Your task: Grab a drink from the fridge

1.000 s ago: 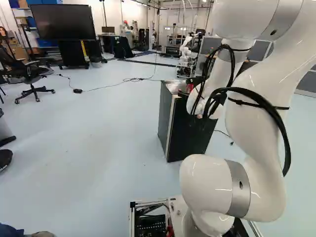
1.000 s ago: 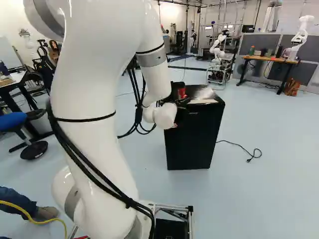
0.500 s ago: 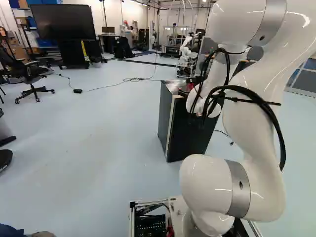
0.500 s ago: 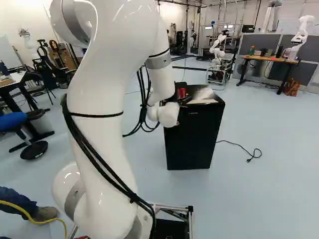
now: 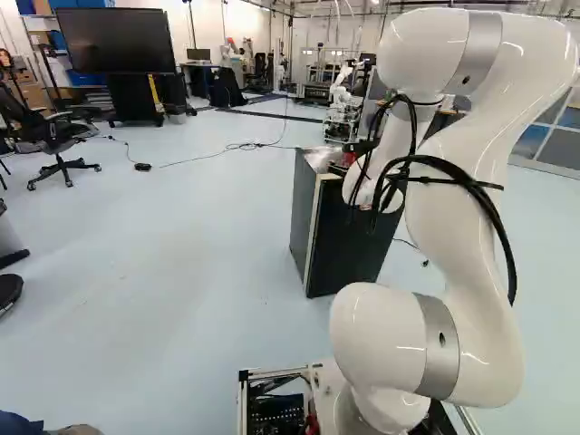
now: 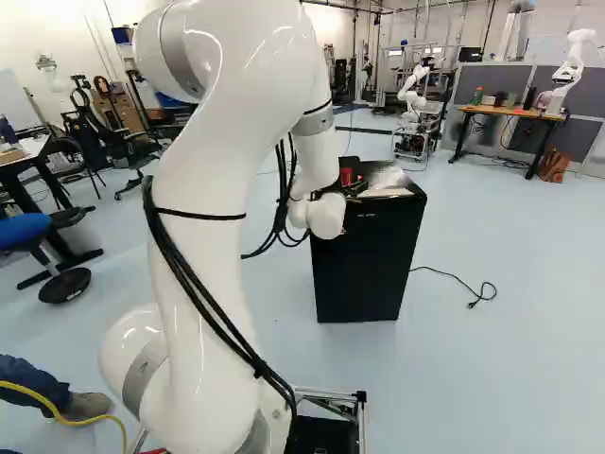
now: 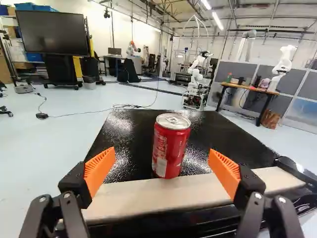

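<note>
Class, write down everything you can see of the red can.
The can is a short cylinder, apparently metal: glossy red sides with pale print and a light patch low down, and a silver lid with a tab. It stands upright on the fridge's shiny black top, its base by the pale strip along the near edge. It is between the open fingers of the claw, touching neither.

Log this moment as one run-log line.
Pincer open | red can upright on fridge, lined up between orange pads, touching neither | grasp not made | likely next: ease forward, close
</note>
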### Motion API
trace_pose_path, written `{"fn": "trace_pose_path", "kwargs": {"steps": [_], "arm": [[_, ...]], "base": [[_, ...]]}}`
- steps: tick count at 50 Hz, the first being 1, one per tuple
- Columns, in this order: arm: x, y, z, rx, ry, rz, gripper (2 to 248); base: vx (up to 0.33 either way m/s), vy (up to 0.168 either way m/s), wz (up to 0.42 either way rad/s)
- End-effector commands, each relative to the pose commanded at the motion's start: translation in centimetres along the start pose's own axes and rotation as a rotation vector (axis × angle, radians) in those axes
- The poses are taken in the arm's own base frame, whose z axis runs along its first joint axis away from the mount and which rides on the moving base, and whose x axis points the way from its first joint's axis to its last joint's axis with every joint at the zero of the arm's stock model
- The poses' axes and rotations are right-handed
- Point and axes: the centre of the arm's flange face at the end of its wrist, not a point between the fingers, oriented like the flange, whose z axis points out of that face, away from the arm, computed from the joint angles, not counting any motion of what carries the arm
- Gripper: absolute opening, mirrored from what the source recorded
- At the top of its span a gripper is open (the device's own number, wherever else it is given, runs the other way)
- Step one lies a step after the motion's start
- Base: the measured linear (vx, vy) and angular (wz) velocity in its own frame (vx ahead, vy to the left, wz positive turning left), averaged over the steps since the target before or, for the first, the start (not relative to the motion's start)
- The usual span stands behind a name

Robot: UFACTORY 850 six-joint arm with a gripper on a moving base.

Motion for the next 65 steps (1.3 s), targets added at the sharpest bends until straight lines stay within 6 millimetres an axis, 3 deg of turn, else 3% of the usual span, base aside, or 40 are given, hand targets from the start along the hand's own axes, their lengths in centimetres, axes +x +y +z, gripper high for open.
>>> {"fn": "trace_pose_path", "kwargs": {"steps": [23,24,28,29,33,34,39,40,44,45,65], "arm": [[-0.4,0.7,4.1,0.004,0.032,-0.01,247],[-0.4,0.7,4.2,0.004,0.032,-0.01,228],[-0.4,0.7,4.4,0.005,0.034,-0.011,228],[-0.4,0.7,4.4,0.005,0.034,-0.011,190],[-0.4,0.8,4.5,0.005,0.035,-0.011,190],[-0.4,0.8,4.5,0.005,0.035,-0.011,152],[-0.4,0.8,4.5,0.005,0.035,-0.011,152],[-0.4,0.8,4.5,0.005,0.035,-0.011,114],[-0.4,0.8,4.5,0.005,0.035,-0.011,114],[-0.4,0.8,4.5,0.005,0.035,-0.011,99],[1.3,0.9,4.4,0.002,0.062,-0.02,99]], "base": [[0.0,0.0,0.0],[0.0,0.0,0.0],[0.0,0.0,0.0],[0.0,0.0,0.0],[0.0,0.0,0.0],[0.0,0.0,0.0],[0.0,0.0,0.0],[0.0,0.0,0.0],[0.0,0.0,0.0],[0.0,0.0,0.0],[0.0,0.0,0.0]]}}
